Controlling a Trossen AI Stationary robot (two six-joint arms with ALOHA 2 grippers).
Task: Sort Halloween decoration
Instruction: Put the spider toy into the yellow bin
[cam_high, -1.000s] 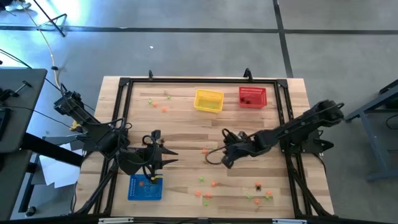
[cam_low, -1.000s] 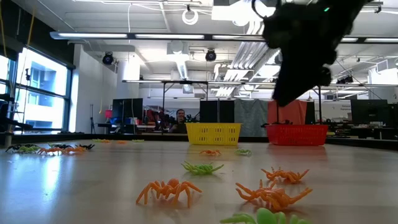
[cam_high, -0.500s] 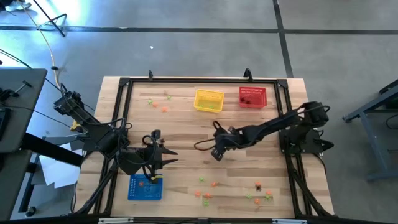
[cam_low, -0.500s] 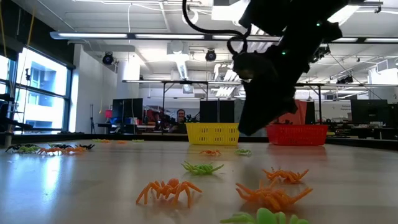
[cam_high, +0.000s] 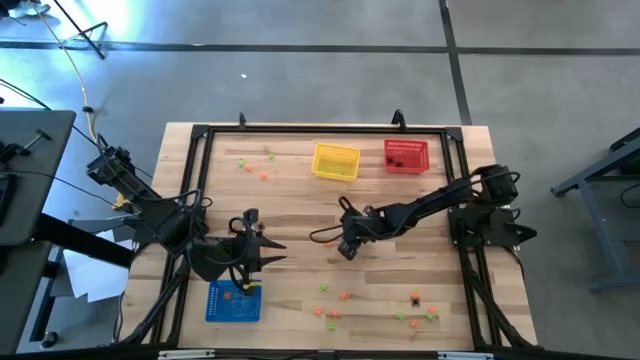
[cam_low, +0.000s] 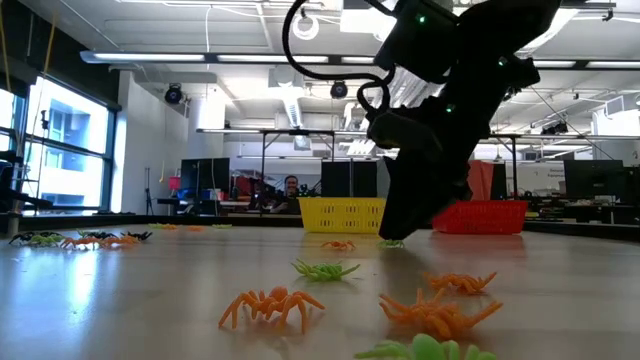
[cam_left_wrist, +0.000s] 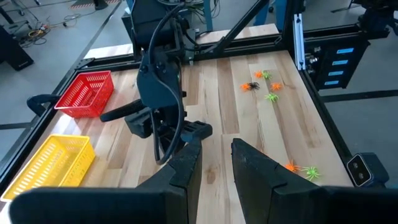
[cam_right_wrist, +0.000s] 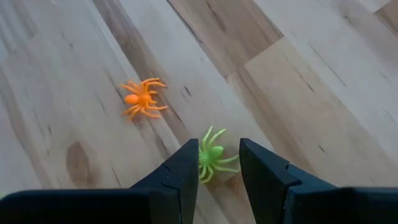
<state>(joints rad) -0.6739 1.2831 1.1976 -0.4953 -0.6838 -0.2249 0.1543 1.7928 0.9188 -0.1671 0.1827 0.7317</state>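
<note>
The Halloween decoration lay scattered over the wooden table (cam_high: 300, 205) as tiny plastic spiders. A light green spider (cam_right_wrist: 212, 156) sat on the boards directly between the tips of the right gripper (cam_right_wrist: 217, 167), with an orange spider (cam_right_wrist: 142, 99) just beside it; the right gripper's fingers (cam_right_wrist: 266, 168) stood apart on either side of the green one, and whether they touched it could not be told. A second earlier this gripper had been farther toward the right arm's base, and it had since reached toward the middle of the table (cam_high: 345, 245), low over the two spiders. In the low view it now hid part of the red basket.

More spiders lay near the front edge: a mixed cluster (cam_high: 420, 308) of orange, green and one black, and a few orange and green ones (cam_high: 330, 305) beside it. Another small group (cam_high: 255, 163) lay at the far left.

The blue basket (cam_high: 233, 302) held at least one orange spider. The yellow basket (cam_high: 335, 161) showed something green inside, and the red basket (cam_high: 406, 156) some dark pieces. The left gripper (cam_high: 262, 250) had not moved; it waited above the blue basket's far edge, fingers (cam_left_wrist: 186, 163) slightly parted and holding nothing.
</note>
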